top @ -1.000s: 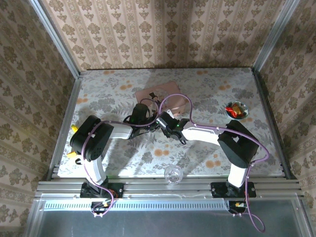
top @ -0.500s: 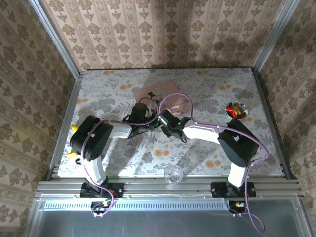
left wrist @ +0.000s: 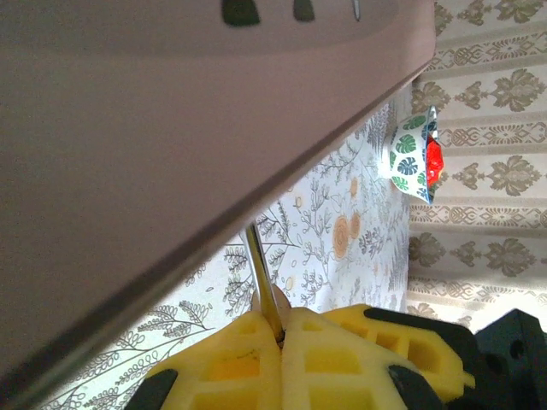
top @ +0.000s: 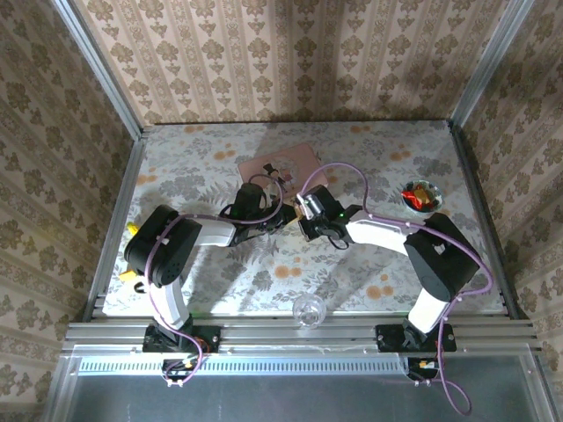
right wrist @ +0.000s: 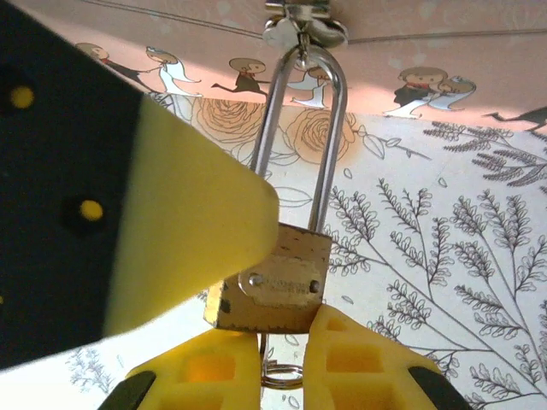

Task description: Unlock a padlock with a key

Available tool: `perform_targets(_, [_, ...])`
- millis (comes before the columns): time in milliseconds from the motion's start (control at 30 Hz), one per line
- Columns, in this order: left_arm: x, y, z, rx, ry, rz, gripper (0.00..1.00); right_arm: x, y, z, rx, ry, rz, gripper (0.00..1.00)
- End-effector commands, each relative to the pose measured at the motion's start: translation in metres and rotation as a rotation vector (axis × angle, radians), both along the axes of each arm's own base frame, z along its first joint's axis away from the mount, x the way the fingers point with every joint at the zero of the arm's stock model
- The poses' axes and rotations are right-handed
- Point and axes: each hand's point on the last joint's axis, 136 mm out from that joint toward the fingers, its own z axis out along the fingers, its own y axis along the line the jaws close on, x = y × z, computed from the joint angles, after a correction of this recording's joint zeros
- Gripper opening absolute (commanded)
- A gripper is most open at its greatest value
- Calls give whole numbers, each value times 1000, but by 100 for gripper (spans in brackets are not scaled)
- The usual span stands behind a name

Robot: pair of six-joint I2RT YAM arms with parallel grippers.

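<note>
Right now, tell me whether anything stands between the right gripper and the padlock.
Nothing visible: the padlock sits just above the right gripper, key ring between its fingers; the left gripper holds it.

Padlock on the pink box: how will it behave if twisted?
Likely pivots loosely: the padlock loops its long shackle through the hasp of the pink box. Brass body probably heavy for its size. Smooth metal may slip in a grip.
</note>
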Motion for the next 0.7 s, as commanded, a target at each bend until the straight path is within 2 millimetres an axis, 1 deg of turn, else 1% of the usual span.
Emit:
perform_targets(0, [-26, 12, -41, 76, 189, -5, 0, 4, 8, 29, 195, -5, 12, 0])
perform_targets(100, [-26, 12, -42, 77, 193, -4, 0, 6, 8, 35, 264, 10, 10, 0])
perform_targets(367, [-27, 11, -41, 73, 192, -5, 0, 4, 29, 49, 445, 87, 73, 0])
perform_targets(467, [-27, 12, -40, 74, 192, -7, 0, 6, 33, 56, 514, 113, 84, 0])
perform_targets(567, [-27, 12, -40, 73, 191, -8, 0, 9, 34, 65, 593, 138, 90, 0])
perform_targets(667, [-27, 11, -39, 72, 189, -8, 0, 15, 31, 72, 663, 165, 72, 0])
